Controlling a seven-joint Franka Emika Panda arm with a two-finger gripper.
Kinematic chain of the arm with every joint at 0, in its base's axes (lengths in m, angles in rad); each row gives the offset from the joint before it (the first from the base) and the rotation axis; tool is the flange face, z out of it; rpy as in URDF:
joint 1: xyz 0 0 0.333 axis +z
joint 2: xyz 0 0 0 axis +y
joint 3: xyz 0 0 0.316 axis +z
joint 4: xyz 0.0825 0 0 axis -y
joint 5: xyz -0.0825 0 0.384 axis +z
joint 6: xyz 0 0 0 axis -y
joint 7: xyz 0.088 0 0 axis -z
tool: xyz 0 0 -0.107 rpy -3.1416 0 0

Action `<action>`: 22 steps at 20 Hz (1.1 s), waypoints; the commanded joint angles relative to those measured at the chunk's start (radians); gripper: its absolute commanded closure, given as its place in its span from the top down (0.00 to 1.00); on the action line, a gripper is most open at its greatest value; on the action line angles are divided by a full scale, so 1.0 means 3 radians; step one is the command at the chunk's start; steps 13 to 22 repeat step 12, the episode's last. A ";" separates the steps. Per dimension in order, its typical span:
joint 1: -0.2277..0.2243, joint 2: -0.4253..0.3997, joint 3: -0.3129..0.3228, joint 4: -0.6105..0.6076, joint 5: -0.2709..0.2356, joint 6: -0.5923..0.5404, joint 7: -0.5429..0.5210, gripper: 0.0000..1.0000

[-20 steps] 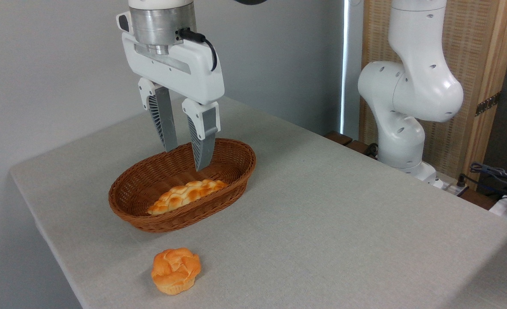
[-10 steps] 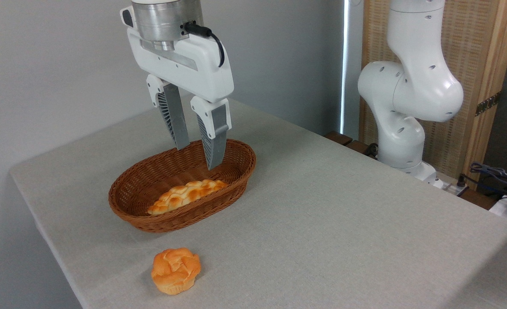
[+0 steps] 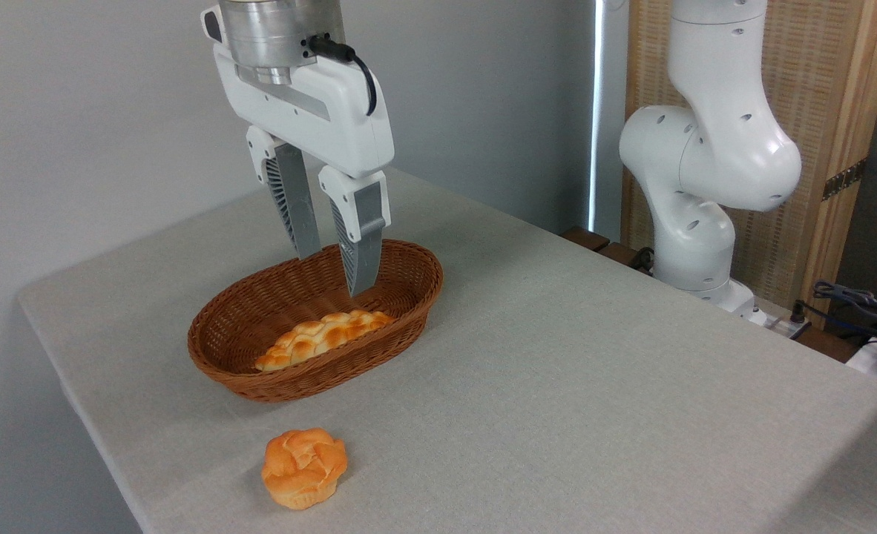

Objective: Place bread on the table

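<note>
My gripper [image 3: 332, 268] hangs high above the table on the near side of the wicker basket [image 3: 260, 383], jaws fully open and holding nothing. The bread [image 3: 304, 467], the small knotted bun, sits well below my fingertips, upright on the table [image 3: 594, 386], clear of the basket's near rim. By my reading the placing is done and I am in the clearing-off step; what is left asks only that I rise straight, keeping my fingers off the basket wall. A braided loaf [image 3: 323, 337] lies in the basket behind and well below my tips, and I have no business with it. The cloth is plain, pale grey-beige and smooth. To my right stands my own white arm base [image 3: 694, 245] before a slatted wooden panel [image 3: 832, 119]; a grey wall [image 3: 97, 111] is behind.
</note>
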 commanded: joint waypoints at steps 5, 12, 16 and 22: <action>-0.0137 -0.0029 0.0101 0.0022 0.0072 -0.0139 0.0069 1.00; -0.0137 -0.0034 0.0106 0.0027 0.0129 -0.0215 0.0110 1.00; -0.0137 -0.0034 0.0106 0.0027 0.0129 -0.0215 0.0110 1.00; -0.0137 -0.0034 0.0106 0.0027 0.0129 -0.0215 0.0110 1.00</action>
